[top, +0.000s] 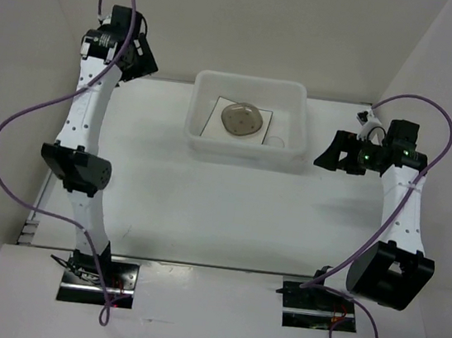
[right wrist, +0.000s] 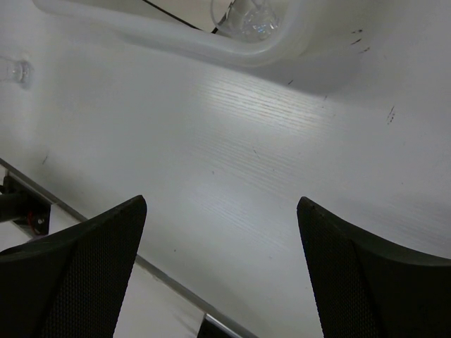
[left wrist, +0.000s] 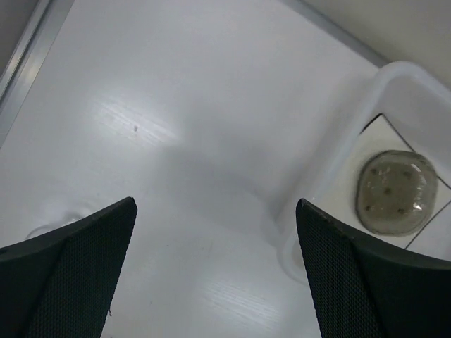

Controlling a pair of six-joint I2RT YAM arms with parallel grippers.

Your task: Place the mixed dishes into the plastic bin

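White table (top: pixel 220 210) boxed by plain white walls (top: pixel 294 28), left arm (top: pixel 87 117) stretched to 10 o'clock, right arm (top: pixel 400 209) bent toward 3 o'clock, plastic bin (top: pixel 245 153) at 12 o'clock holding square plate (top: pixel 211 121), saucer (top: pixel 242 119), glass cup (top: pixel 275 140), left gripper (left wrist: pixel 215 204) and right gripper (right wrist: pixel 222 201) both spread wide, empty.

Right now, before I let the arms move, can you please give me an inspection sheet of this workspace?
Surface: white table with a few dark scuffs.
Job's things: plastic bin at the far middle; inside it, square plate lying flat, grey saucer on it, glass cup in the bin's near right corner.
Still to go in: one clear glass on the table's left side.
Grippers: left gripper open, empty; right gripper open, empty; both outside the bin.
Cables: purple cables loop off both arms, apart from the bin.
Surroundings: white walls around the table.
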